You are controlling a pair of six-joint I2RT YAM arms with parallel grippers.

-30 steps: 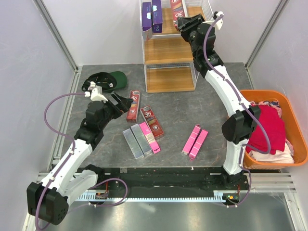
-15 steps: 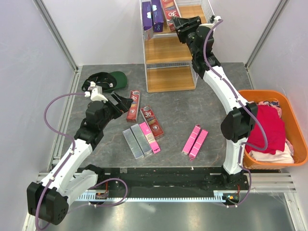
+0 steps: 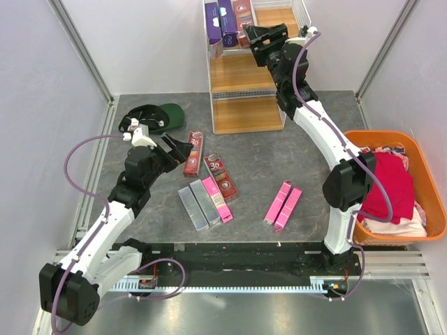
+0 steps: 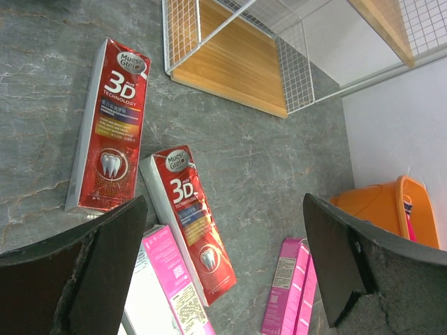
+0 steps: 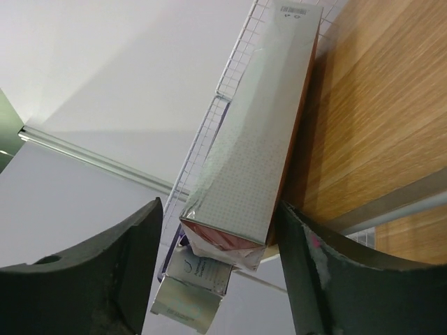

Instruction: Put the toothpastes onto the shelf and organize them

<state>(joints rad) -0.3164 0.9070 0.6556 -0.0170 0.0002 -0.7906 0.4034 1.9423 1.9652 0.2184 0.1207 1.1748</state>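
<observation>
The shelf point(image 3: 244, 73) stands at the far middle. Two purple toothpastes point(image 3: 220, 21) and a dark red one point(image 3: 243, 12) lie on its top board. My right gripper point(image 3: 249, 33) is open around the near end of that red carton point(image 5: 258, 125), which rests on the board point(image 5: 377, 105) beside a purple one point(image 5: 192, 289). On the table lie two red cartons point(image 3: 193, 153) point(image 3: 221, 176), two silver-grey ones point(image 3: 198, 206), a pink one point(image 3: 218, 200) and a pink pair point(image 3: 283, 204). My left gripper point(image 3: 183, 148) hovers open and empty over the red cartons point(image 4: 108, 125) point(image 4: 192, 220).
A green cap point(image 3: 157, 117) lies at the table's far left, behind my left gripper. An orange basket point(image 3: 377, 135) of clothes stands at the right edge, also seen in the left wrist view point(image 4: 377, 202). The shelf's lower boards point(image 4: 234, 66) are bare.
My right gripper moved left along the top board with the red carton, which now lies beside the purple ones. The left arm has not moved.
</observation>
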